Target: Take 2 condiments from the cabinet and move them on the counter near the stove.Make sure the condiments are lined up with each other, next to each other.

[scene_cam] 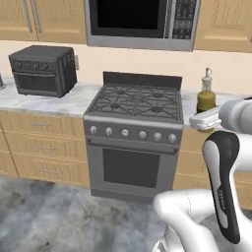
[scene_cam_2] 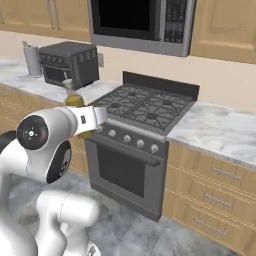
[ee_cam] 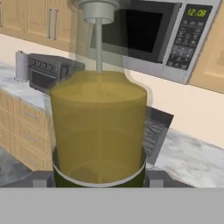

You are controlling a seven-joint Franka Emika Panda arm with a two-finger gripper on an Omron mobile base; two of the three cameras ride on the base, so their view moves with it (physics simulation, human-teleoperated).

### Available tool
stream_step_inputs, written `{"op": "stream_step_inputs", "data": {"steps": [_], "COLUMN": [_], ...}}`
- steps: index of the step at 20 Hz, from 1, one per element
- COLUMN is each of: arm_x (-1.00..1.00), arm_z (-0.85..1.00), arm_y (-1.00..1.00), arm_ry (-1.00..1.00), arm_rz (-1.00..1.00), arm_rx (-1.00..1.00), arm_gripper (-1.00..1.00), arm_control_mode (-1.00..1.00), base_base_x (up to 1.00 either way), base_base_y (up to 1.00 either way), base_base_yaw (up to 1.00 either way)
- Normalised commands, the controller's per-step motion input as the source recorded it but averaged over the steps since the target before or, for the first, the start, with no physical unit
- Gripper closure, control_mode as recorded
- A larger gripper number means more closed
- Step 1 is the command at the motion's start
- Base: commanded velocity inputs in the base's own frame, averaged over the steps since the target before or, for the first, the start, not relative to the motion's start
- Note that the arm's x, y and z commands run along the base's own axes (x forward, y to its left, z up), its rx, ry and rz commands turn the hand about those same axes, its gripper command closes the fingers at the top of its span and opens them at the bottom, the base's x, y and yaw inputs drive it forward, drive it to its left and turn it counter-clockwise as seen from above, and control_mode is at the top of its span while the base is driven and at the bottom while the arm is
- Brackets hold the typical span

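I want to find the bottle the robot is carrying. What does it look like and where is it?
Find the stove under the microwave. Just right of it in the left base view, the white arm holds a slim bottle in its end effector. It is olive-green with a thin silver pourer on top, quite unlike the boxy dark toaster oven on the stove's other side.

Glossy white arm (scene_cam: 197,211) segments with rounded dark joint covers

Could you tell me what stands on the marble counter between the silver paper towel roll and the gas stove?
A dark grey toaster oven stands there, between the roll and the dark grey four-burner stove on the white marble counter, as the right base view shows.
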Motion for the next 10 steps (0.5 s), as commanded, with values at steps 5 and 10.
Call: {"op": "stream_step_inputs", "data": {"steps": [5,10], "arm_x": [0.0,0.0], "arm_z": [0.0,0.0], "arm_y": [0.0,0.0], "arm_ry": [0.0,0.0], "arm_rz": [0.0,0.0], "arm_rx": [0.0,0.0], "arm_gripper": [1.0,1.0], "arm_control_mode": [1.0,1.0], "base_base_x": [0.01,0.2], "base_base_y": [0.02,0.22], "base_base_yaw": [-0.4,-0.36]}}
